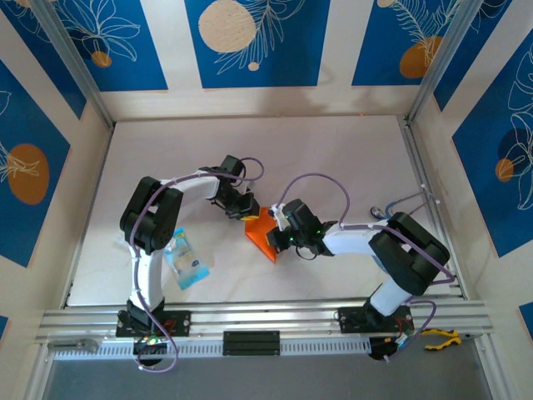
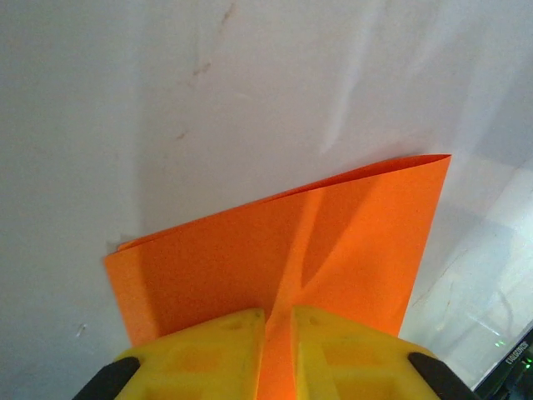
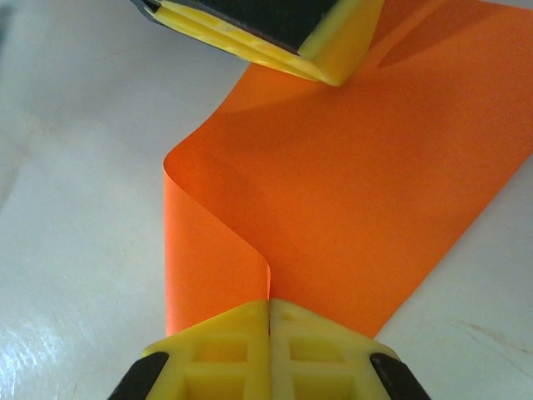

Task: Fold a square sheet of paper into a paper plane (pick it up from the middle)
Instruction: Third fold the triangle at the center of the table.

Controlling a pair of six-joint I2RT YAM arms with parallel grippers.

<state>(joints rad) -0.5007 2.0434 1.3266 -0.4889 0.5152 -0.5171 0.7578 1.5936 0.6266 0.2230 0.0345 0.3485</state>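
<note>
Right gripper is pinching one orange square sheet of paper (image 1: 263, 234).
Folded, it is sitting near tabletop (image 1: 333, 150) centre; left gripper (image 2: 279, 321) is pressing down on it from above, right gripper (image 3: 268, 312) is clamping the curled edge.

Left arm (image 1: 148, 250) rises from its base with the elbow bent high, forearm reaching right toward table centre, wrist pitched down. Left gripper (image 1: 244, 210) has its yellow fingers (image 2: 225, 350) drawn nearly together, resting on the orange paper sheet (image 1: 263, 233), which shows through the slim gap. Right arm (image 1: 400, 267) mirrors it, elbow out to the right, forearm reaching left and low. Right gripper (image 1: 281, 239) jaws fully closed, yellow fingertips (image 3: 233, 342) pressed flush, the sheet's curled edge caught in the seam; the two grippers face each other, near but apart.
</note>
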